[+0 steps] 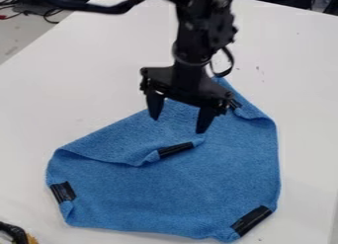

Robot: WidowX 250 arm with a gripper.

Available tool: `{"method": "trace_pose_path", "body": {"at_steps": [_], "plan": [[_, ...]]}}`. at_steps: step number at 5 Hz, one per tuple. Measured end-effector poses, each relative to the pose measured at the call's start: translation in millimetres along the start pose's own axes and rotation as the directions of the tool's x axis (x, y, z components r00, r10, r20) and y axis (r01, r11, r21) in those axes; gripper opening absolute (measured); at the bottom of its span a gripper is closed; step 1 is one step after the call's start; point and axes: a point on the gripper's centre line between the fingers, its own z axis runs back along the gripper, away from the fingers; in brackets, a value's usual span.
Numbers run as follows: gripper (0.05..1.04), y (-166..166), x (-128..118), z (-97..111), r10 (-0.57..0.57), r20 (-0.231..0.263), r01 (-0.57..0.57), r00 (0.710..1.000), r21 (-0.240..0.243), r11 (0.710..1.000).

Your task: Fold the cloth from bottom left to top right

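Note:
The black gripper (180,115) hangs over the upper part of the blue cloth (191,188), its two fingers spread apart with nothing between them. The cloth lies on the table with its upper-left edge turned inward as a flap (125,142). At the flap's tip, a black band (176,149) rests near the cloth's middle, just below the fingers. Other black bands mark the lower-left corner (63,192), the lower-right corner (251,221) and the top right, where the gripper partly hides the cloth.
The white table (79,100) surrounds the cloth. Dark cables (49,13) lie beyond its edge at the upper left. A black and yellow object (17,233) sits at the lower-left corner of the view. Dark items stand behind the table's far edge.

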Motion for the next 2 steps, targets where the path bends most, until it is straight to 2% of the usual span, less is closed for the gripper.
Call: {"method": "trace_pose_path", "body": {"at_steps": [1, 2], "plan": [[1.001, 2.7, 0.7, 3.9, -0.107, 0.005, 0.107, 0.994, 0.011, 0.994], [1.001, 4.8, 4.9, 2.2, -0.161, 0.020, 0.161, 0.987, -0.015, 0.987]]}}
